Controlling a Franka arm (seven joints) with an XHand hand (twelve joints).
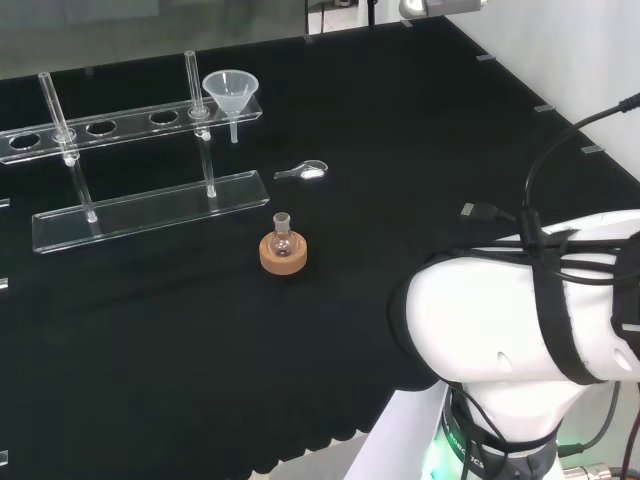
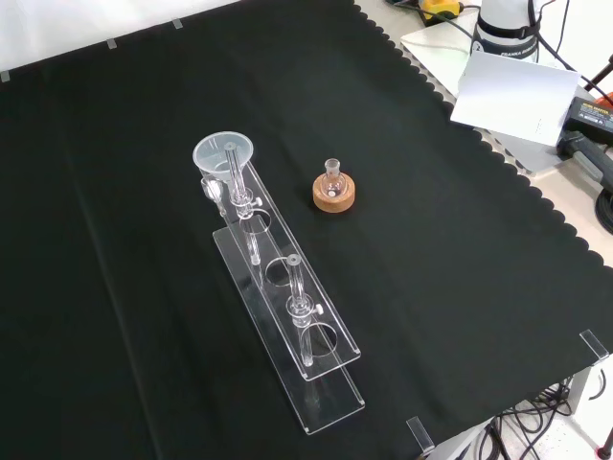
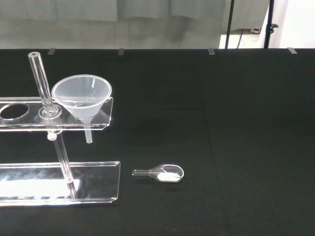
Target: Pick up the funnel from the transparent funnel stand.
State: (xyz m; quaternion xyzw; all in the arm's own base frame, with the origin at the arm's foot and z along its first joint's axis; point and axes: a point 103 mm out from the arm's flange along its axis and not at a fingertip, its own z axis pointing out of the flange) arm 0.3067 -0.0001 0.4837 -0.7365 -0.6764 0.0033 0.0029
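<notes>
Robot hand state: cannot tell. Funnel (image 1: 231, 93), clear cone with short stem, seated upright in end hole of transparent funnel stand (image 1: 120, 130). Small flask (image 1: 283, 238) on cork ring (image 1: 283, 254) near stand. Tiny scoop (image 3: 165, 172) beside base, on counter (image 1: 400, 150).

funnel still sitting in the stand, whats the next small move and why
Probably bring the hand toward the funnel: it sits untouched in the end hole of the transparent stand, its stem hanging free below, and nothing holds it yet. Approach from above, beside the upright post.
</notes>
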